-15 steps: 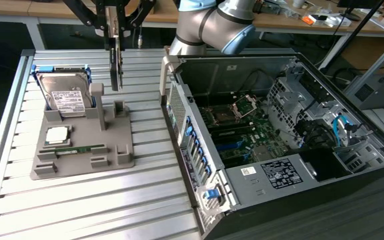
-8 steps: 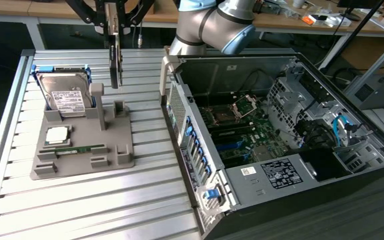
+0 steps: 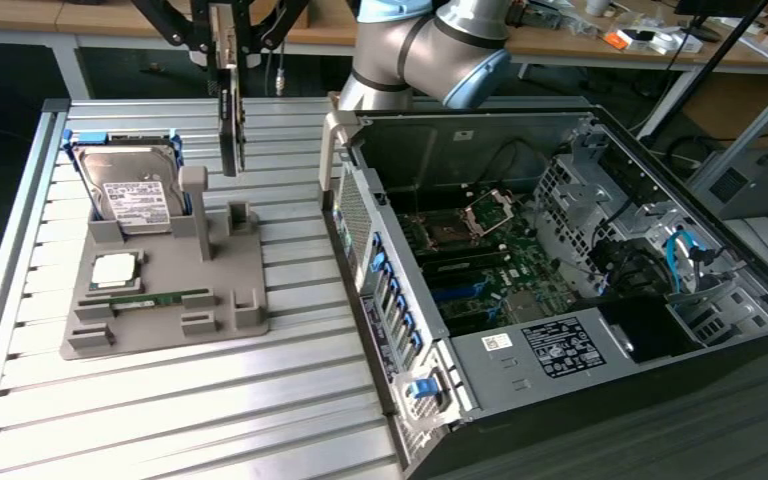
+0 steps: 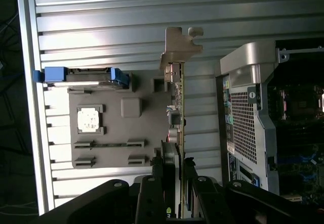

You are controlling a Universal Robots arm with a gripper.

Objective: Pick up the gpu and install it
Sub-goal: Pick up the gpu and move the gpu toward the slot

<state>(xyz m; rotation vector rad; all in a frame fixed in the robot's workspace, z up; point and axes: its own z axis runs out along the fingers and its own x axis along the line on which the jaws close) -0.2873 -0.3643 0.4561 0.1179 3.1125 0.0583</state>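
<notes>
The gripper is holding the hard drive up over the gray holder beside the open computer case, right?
Not quite: the gripper holds the gpu over the gray holder beside the open computer case; the hard drive sits in that holder, as the exterior view shows.

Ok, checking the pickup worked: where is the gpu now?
In the exterior view's left half, the gpu hangs clamped in the gripper, lifted above the grey parts holder, just beside the hard drive and short of the open computer case.
</notes>
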